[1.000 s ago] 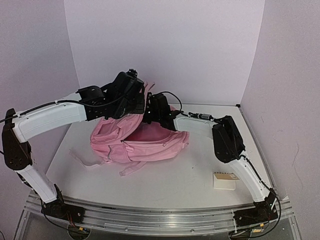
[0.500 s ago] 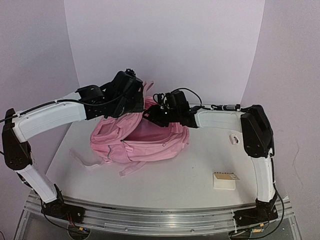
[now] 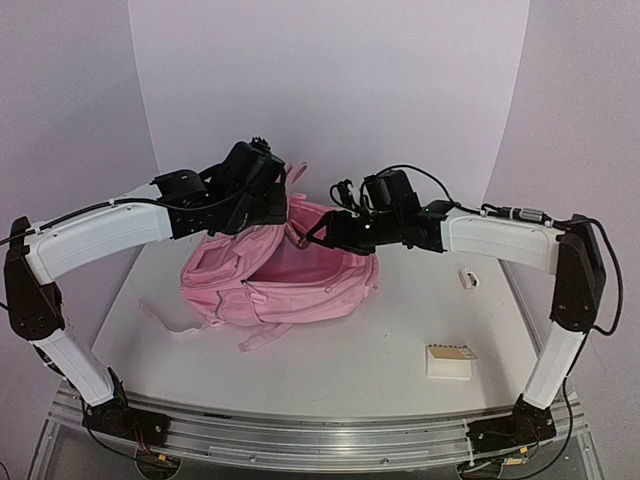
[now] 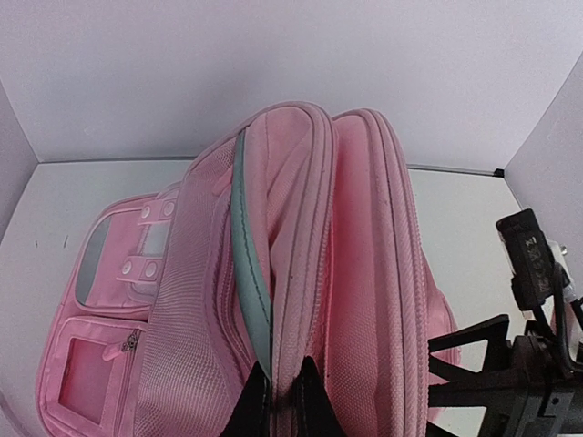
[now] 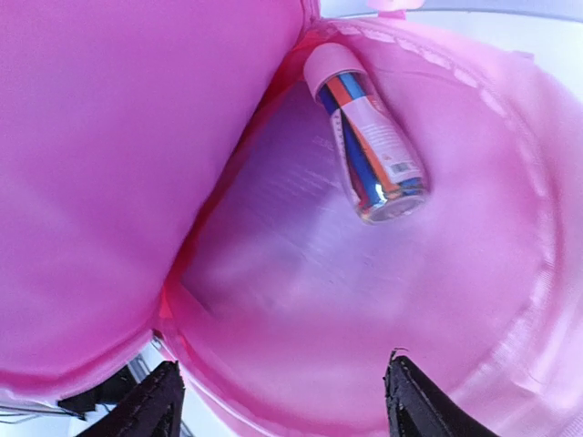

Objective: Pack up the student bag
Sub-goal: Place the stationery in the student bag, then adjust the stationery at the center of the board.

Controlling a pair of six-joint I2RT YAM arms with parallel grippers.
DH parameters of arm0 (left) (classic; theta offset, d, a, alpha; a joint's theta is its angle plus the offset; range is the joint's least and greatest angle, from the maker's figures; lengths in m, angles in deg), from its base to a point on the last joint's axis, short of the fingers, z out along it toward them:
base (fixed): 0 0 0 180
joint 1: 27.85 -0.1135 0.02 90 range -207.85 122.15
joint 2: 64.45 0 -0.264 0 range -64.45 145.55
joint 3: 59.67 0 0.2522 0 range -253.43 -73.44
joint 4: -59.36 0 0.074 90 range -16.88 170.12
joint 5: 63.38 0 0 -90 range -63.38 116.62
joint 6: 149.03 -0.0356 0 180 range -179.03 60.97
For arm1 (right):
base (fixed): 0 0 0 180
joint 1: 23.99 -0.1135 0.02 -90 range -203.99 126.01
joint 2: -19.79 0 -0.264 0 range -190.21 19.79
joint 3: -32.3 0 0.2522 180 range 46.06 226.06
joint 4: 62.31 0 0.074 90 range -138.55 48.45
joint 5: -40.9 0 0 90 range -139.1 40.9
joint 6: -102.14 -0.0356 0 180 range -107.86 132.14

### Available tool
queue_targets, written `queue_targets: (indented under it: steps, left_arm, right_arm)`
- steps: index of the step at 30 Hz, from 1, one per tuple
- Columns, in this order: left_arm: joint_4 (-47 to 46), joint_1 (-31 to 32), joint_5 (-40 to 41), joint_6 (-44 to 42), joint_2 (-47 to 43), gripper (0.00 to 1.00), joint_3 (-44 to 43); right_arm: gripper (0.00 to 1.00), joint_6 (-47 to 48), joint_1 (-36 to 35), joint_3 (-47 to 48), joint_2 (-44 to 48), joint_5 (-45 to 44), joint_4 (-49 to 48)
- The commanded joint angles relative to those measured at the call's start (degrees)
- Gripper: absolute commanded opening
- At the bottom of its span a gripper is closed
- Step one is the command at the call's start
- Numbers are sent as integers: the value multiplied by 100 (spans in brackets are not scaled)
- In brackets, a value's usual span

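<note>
We clamp the student bag (image 3: 300, 290) with our left gripper (image 4: 278, 401); our right gripper (image 5: 283, 364) gapes over what seems a marker tube (image 5: 369, 146) inside.

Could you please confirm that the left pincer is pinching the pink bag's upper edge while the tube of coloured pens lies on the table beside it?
Not quite: the tube of coloured pens lies inside the pink bag, not beside it, as the right wrist view shows. The left pincer is indeed pinching the bag's upper edge.
</note>
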Motion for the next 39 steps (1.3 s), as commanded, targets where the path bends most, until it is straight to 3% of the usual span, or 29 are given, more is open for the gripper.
queue_targets:
  steps: [1, 5, 9, 16, 19, 25, 32, 39]
  left_arm:
    - [-589, -66, 464, -55, -525, 0, -166]
    - [-596, -69, 469, -63, -559, 0, -154]
    - [-618, -74, 452, -92, -621, 0, -113]
    - [-579, -74, 373, -86, -598, 0, -78]
    - [-575, -74, 333, -71, -570, 0, -66]
    - [-616, -75, 262, -64, -536, 0, -50]
    - [-677, -74, 99, -116, -389, 0, -135]
    - [-1127, -74, -877, -561, -288, 0, 215]
  right_arm:
    - [80, 561, 59, -517, 746, -814, 629]
    - [90, 611, 246, -1336, 1549, -1377, 1179]
    - [91, 24, 648, -1793, 2237, -2043, 3219]
    - [91, -767, 1387, -2704, 3374, -2055, 5665]
    - [91, -1207, 1698, -3008, 3789, -2106, 6216]
    - [81, -1850, 2580, -4049, 4711, -1306, 6135]
    - [77, -2853, 2915, -5325, 5557, -246, 4125]
    - [71, -3083, 2947, -5693, 5582, -346, 3435]
